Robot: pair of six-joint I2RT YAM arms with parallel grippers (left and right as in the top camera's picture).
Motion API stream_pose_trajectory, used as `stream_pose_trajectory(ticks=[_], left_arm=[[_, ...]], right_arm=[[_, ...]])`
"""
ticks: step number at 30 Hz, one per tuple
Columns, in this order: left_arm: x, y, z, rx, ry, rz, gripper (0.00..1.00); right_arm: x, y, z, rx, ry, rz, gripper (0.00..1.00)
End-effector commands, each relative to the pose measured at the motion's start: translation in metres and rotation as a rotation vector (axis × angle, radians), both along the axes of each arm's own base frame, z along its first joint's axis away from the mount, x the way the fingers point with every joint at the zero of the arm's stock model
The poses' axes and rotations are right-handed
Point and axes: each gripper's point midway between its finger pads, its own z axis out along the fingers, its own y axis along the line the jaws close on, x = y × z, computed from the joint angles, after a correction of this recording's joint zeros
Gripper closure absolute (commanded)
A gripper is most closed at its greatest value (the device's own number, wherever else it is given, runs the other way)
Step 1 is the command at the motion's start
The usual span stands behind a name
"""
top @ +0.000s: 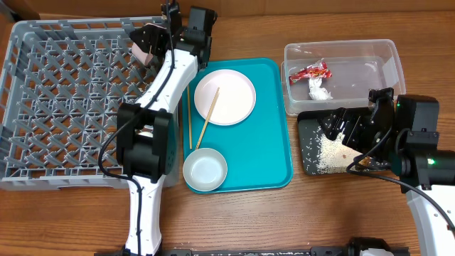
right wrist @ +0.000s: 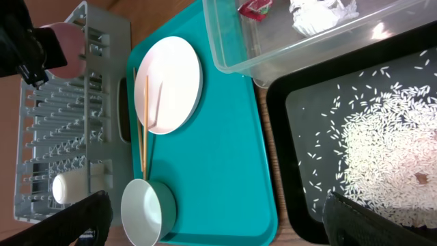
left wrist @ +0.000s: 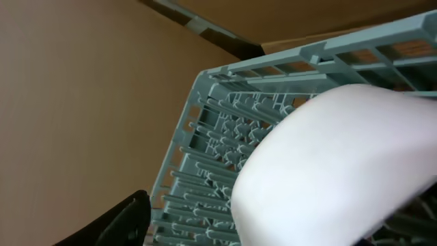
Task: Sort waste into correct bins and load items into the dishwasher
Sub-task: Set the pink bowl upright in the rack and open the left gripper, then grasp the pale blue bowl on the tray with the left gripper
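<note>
Overhead faces down; all views share the rack (top: pixel 64 92).

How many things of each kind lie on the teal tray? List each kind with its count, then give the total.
White plate: 1
Bowl: 1
Chopsticks: 2
Total: 4
</note>
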Motion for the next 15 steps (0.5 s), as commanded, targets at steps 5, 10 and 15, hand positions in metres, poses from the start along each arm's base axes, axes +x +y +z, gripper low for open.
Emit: stream_pose_trajectory(ticks=[5,10,15], left_arm=[[-0.006,-0.036,0.016,0.054,0.02,-0.049,0.28],[-0.017,-0.062,0.017,-0.094,0.054,-0.154,0.28],[-0.038,-0.086,0.032,-0.431,0.048,-0.263,0.24]], right_arm=[[0.003,-0.003,0.01,-0.014,-0.035,-0.006,0.0],[0.003,-0.003,0.01,-0.014,-0.035,-0.006,0.0],[0.003,-0.003,0.01,-0.014,-0.035,-0.006,0.0]])
